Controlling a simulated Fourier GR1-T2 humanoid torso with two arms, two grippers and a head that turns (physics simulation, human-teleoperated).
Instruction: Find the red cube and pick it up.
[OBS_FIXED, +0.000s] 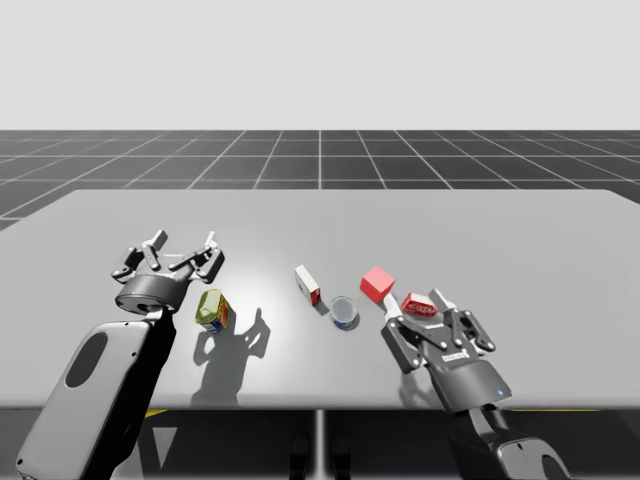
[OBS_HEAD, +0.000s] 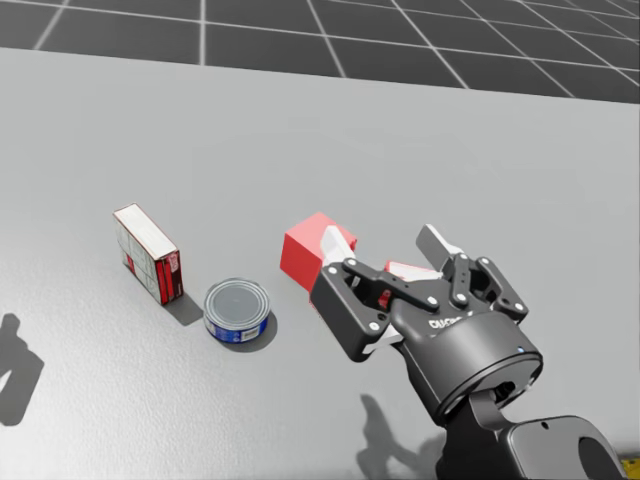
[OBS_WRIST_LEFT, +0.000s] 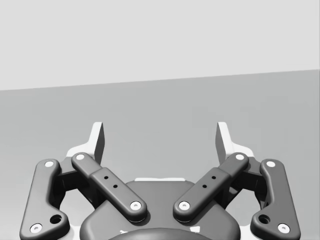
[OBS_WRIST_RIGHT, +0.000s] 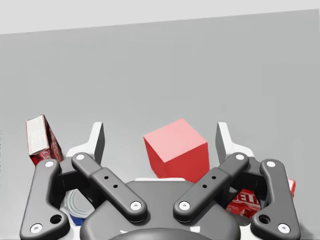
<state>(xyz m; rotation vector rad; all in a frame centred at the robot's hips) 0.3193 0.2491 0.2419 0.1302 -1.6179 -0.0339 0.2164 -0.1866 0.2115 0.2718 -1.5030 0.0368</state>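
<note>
The red cube (OBS_FIXED: 377, 285) rests on the grey table (OBS_FIXED: 500, 230), right of centre. My right gripper (OBS_FIXED: 420, 312) is open just short of it. In the right wrist view the red cube (OBS_WRIST_RIGHT: 176, 148) lies a little ahead of the open right gripper (OBS_WRIST_RIGHT: 160, 134), in line with the gap between its fingers. The head view shows the red cube (OBS_HEAD: 303, 250) partly behind one finger (OBS_HEAD: 334, 244) of my right gripper (OBS_HEAD: 385, 245). At the left of the table, my left gripper (OBS_FIXED: 180, 252) is also open, and the left gripper (OBS_WRIST_LEFT: 160, 135) has bare table ahead of it.
A small red box (OBS_FIXED: 418, 303) lies flat by the right gripper's outer finger. A white and red box (OBS_FIXED: 307, 285) stands left of the cube, with a blue can (OBS_FIXED: 344, 311) in front of it. A yellow-green can (OBS_FIXED: 212, 310) sits near my left arm.
</note>
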